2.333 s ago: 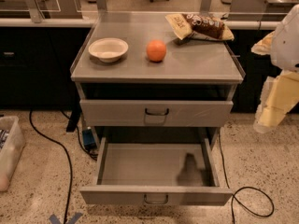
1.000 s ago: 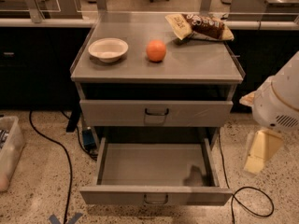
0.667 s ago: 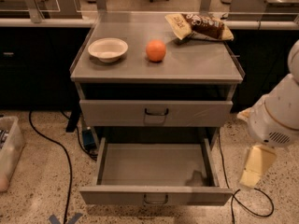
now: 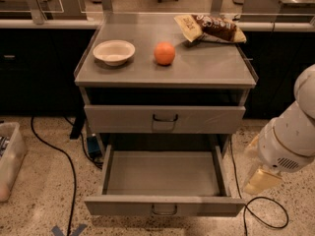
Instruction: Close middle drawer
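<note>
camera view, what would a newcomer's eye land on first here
The middle drawer, pulled far out of the gray cabinet, dominates the lower centre. Next comes the bright orange on the cabinet top, between a white bowl and a snack bag. The gripper hangs low, just right of the drawer front.

Lighting: dim, warm, from overhead.
- Flat grey metal cabinet top (image 4: 211, 65): brightest surface, soft sheen; short dark shadows under the shallow white bowl (image 4: 113, 52) and the round orange fruit (image 4: 164, 53).
- Wide shallow grey metal middle drawer (image 4: 162, 173): open, floor evenly lit, back edge darker.
- Recess under the cabinet top: near black.
- Cream-coloured gripper (image 4: 263, 180): low right, just beside the drawer's front corner, pale on top, shaded beneath.
</note>
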